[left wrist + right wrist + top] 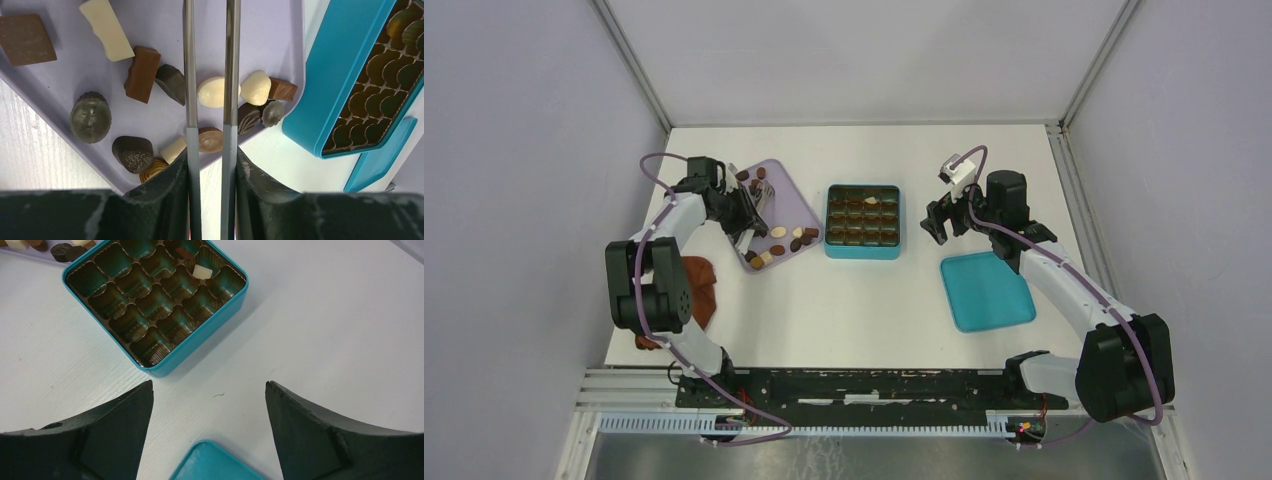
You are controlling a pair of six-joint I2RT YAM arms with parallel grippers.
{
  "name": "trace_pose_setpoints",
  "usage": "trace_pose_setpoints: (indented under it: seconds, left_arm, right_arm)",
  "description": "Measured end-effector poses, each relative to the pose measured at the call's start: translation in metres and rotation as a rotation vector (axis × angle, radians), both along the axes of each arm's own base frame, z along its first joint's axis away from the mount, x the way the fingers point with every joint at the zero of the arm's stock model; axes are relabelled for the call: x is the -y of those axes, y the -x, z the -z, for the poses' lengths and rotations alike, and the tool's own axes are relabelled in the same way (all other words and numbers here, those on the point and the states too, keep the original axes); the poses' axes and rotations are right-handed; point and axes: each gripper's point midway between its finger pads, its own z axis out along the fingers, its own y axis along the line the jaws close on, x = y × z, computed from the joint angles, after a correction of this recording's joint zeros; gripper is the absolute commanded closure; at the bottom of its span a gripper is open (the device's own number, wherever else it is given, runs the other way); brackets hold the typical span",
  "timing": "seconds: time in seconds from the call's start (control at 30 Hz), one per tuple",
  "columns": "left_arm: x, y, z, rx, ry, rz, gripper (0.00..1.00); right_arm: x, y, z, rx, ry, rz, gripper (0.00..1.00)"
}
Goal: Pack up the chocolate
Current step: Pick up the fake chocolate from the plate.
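Several chocolate pieces (pixel 776 243), dark, tan and cream, lie on the lilac tray (pixel 786 182). My left gripper (pixel 746 212) hangs over the tray, shut on metal tongs (pixel 231 75). In the left wrist view the left gripper (pixel 210 152) holds the tong arms nearly parallel, with a cream piece (pixel 212 92) and a tan round piece (pixel 210 140) between them. Whether either piece is pinched I cannot tell. The teal box (pixel 862 222) holds one cream piece (pixel 202 271). My right gripper (pixel 939 222) (pixel 209 385) stands open over bare table, to the right of the box.
The teal lid (pixel 987 290) lies flat at the right, its corner just below the right gripper's fingers (pixel 215 465). A reddish-brown cloth (pixel 696 290) sits by the left arm. The box's side (pixel 345 85) stands close to the tray's edge.
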Motion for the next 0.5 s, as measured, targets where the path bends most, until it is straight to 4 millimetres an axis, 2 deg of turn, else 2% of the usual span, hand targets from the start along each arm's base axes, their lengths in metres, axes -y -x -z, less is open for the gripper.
trace_pose_setpoints:
  seconds: [0.33,0.5]
  left_arm:
    - [-0.001,0.002,-0.009,0.021,0.024,-0.001,0.98]
    - [-0.003,0.015,-0.022,0.058,0.071,-0.009,0.98]
  right_arm:
    - [-0.003,0.003,0.000,0.006,0.006,-0.036,0.12]
    - [-0.008,0.009,0.000,0.006,0.005,-0.091,0.12]
